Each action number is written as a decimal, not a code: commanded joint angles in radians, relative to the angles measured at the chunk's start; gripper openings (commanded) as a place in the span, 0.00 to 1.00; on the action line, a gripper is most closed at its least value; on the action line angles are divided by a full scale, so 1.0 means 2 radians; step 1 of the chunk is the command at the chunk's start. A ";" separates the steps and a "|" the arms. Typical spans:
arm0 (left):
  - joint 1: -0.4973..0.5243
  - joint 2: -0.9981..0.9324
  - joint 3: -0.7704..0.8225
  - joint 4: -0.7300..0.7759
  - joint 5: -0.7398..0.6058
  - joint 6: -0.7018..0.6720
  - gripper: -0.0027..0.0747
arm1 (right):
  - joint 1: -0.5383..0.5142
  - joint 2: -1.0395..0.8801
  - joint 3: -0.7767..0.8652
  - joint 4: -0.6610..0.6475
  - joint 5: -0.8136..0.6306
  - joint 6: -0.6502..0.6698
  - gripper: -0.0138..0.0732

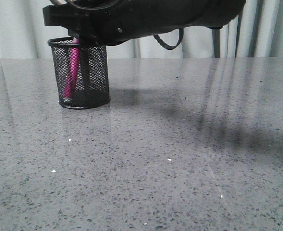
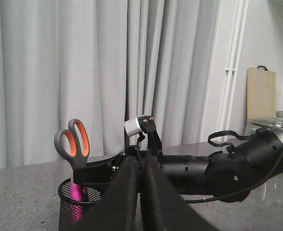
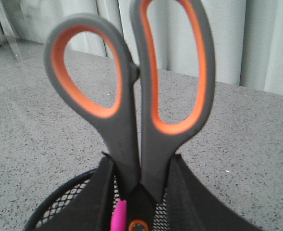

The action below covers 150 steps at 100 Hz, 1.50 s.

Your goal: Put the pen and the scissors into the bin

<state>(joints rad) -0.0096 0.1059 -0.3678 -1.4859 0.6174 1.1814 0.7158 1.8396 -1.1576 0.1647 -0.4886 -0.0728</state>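
- Bin (image 1: 82, 77): black wire-mesh cup standing upright on the grey speckled counter (image 1: 179, 159), upper left of the front view. Its rim is partly covered by the black arm (image 1: 146, 19) that crosses the top of that frame.
- Pen (image 1: 72, 72): magenta, standing inside the bin and leaning slightly, visible through the mesh in the front view; its lower end is at the bin floor. Also seen as a pink strip inside the bin at the lower left of the left wrist view.
- Scissors (image 3: 136, 96): held handles-up, blades pointing down into the bin. Grey handles with orange-lined loops fill the centre of the right wrist view; the orange pivot screw sits at the bottom centre of that frame, below the mesh rim. In the left wrist view the handles rise above the bin at centre left.
- Right gripper (image 3: 140, 185): jaws closed on the scissors just below the handle loops, one black finger on each side, directly over the bin opening.
- Left gripper (image 2: 142, 202): at the bottom centre of the left wrist view, jaws pressed together with nothing between them, apart from the bin.
- Background: pale curtains (image 2: 83, 72) behind the counter.
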 commanded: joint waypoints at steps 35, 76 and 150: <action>-0.004 0.006 -0.013 -0.021 -0.006 -0.004 0.01 | 0.006 -0.023 -0.012 -0.006 -0.033 -0.005 0.60; -0.004 0.006 -0.013 -0.021 -0.006 -0.004 0.01 | 0.008 -0.055 -0.012 -0.006 -0.027 -0.005 0.60; -0.003 0.006 -0.013 0.044 -0.013 -0.004 0.01 | 0.008 -0.337 0.059 -0.031 0.254 -0.005 0.10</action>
<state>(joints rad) -0.0096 0.1059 -0.3678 -1.3857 0.6174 1.1814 0.7325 1.3014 -1.0814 0.1419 0.0568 -0.0814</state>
